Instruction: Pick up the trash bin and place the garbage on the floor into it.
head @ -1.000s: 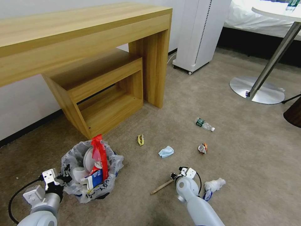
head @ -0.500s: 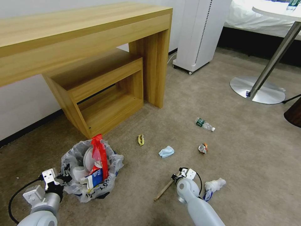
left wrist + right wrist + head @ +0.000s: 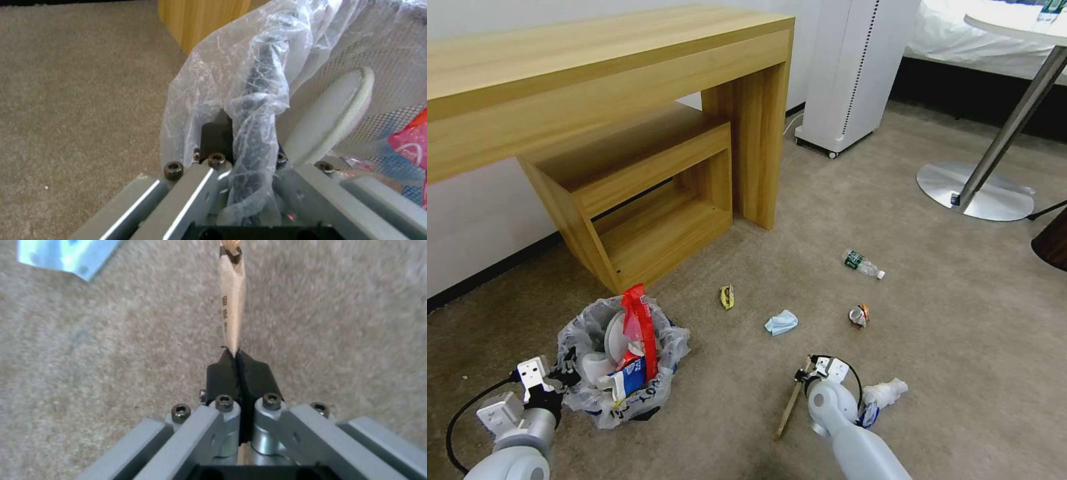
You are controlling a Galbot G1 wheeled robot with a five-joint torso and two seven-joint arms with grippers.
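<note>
Left hand (image 3: 242, 156) is clamped on the bagged rim of the trash bin (image 3: 620, 363), keeping it reachable for drops. Right hand (image 3: 240, 373) is pinched tight on the wooden stick (image 3: 232, 303), which is still down at the floor (image 3: 934, 320), well apart from the bin.

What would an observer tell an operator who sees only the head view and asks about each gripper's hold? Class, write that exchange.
Observer: The right gripper has its fingers shut on one end of the wooden stick.
Operator: And the left?
Observer: The left gripper pinches the bag-covered rim of the trash bin.
Operator: Anything against that rim?
Observer: A white slipper stands just inside it.
</note>
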